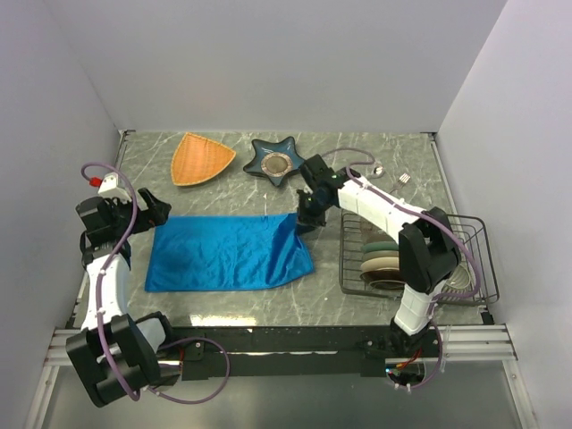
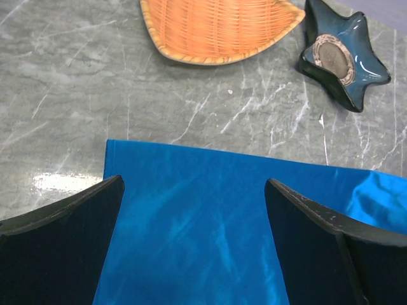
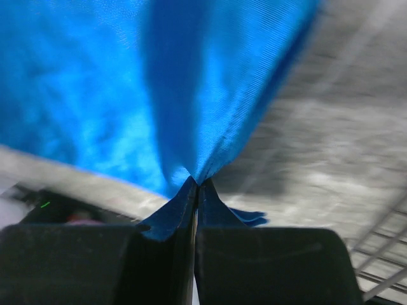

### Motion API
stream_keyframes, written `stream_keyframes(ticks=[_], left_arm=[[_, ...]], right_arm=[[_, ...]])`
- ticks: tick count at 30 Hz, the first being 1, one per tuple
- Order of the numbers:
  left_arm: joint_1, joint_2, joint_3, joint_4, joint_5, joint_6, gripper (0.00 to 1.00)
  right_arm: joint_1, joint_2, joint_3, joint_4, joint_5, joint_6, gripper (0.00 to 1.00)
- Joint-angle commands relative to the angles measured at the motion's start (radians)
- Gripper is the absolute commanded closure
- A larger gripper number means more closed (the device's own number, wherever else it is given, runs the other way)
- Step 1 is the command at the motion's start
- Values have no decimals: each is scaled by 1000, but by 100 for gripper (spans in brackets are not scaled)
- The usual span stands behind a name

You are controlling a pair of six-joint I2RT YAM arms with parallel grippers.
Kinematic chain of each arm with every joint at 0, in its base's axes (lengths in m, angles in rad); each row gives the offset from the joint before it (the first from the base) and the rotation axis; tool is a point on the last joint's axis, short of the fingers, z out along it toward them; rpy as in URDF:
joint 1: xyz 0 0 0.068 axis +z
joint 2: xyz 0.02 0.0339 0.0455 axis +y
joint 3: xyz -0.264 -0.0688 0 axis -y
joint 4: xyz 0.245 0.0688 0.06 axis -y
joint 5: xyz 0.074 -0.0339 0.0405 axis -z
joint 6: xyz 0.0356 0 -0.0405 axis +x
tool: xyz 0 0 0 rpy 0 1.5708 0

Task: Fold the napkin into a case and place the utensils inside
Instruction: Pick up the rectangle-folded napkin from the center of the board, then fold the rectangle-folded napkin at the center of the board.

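Blue napkin (image 1: pixel 228 252) lies flat on the surface (image 1: pixel 223 308) — its far right corner lifted, pinched in the right end effector (image 3: pixel 196 184), fingers closed on the cloth. Left end effector (image 2: pixel 194 184) gapes wide above the napkin's far left corner, holding nothing. Utensils (image 1: pixel 379 171) lie near the surface's far right corner.

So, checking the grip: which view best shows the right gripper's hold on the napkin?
Right wrist: the right gripper is shut on a napkin fold, close up. Top shows it small; left wrist doesn't show it.
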State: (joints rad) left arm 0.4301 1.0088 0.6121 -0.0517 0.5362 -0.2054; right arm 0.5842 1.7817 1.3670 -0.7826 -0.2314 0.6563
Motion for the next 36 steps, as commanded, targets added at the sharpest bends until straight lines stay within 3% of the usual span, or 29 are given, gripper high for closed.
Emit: stream_keyframes(ticks=[1,8,17,25,36], left_arm=[[-1,23,64,7,-18,-17,1],[62,160,219,-143,43,-35,1],[148,295,435,-407,79,61,1],[174,330,521,-527,-4,87,1],[199,286,486,-548,31,103,1]], right_arm=[[58,-22,144,9,-95,-7,100],[147,148,377,28,-177,26,100],[250,415,763,78,-273,129,100],[325,538,834,265,-373,305,100],[387,624,819,460,-356,468,100]])
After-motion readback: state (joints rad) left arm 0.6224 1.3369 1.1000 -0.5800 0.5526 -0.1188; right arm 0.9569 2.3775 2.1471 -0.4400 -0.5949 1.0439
